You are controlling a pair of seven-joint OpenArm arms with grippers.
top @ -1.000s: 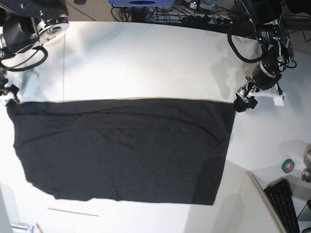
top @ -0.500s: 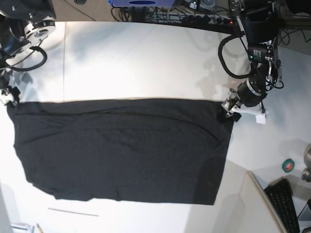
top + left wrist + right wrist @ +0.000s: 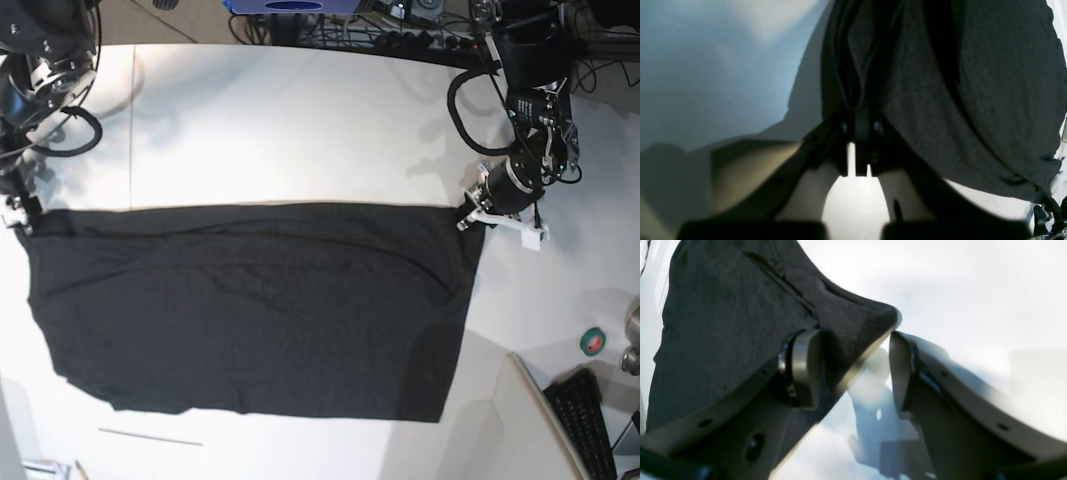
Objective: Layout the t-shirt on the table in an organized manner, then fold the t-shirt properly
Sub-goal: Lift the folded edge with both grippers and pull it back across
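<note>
The black t-shirt (image 3: pixel 250 310) lies spread flat as a wide rectangle across the white table (image 3: pixel 300 120); no print shows. My left gripper (image 3: pixel 468 216) is at the shirt's far right corner. In the left wrist view that left gripper (image 3: pixel 862 133) is shut on a bunched fold of the t-shirt (image 3: pixel 973 83). My right gripper (image 3: pixel 18 212) sits at the far left corner. In the right wrist view that right gripper (image 3: pixel 853 370) is open, one finger (image 3: pixel 805 368) over the t-shirt (image 3: pixel 723 323), the other over bare table (image 3: pixel 973 290), the corner between them.
A thin seam line (image 3: pixel 132 120) crosses the table at the left. A green tape roll (image 3: pixel 593 343) and a keyboard (image 3: pixel 585 420) lie at the right edge beside a white panel (image 3: pixel 540 420). Cables (image 3: pixel 400 30) run along the back.
My left gripper moved left onto the shirt's far right corner and closed on the fabric. The right gripper stayed open at the far left corner; its arm shifted slightly.
</note>
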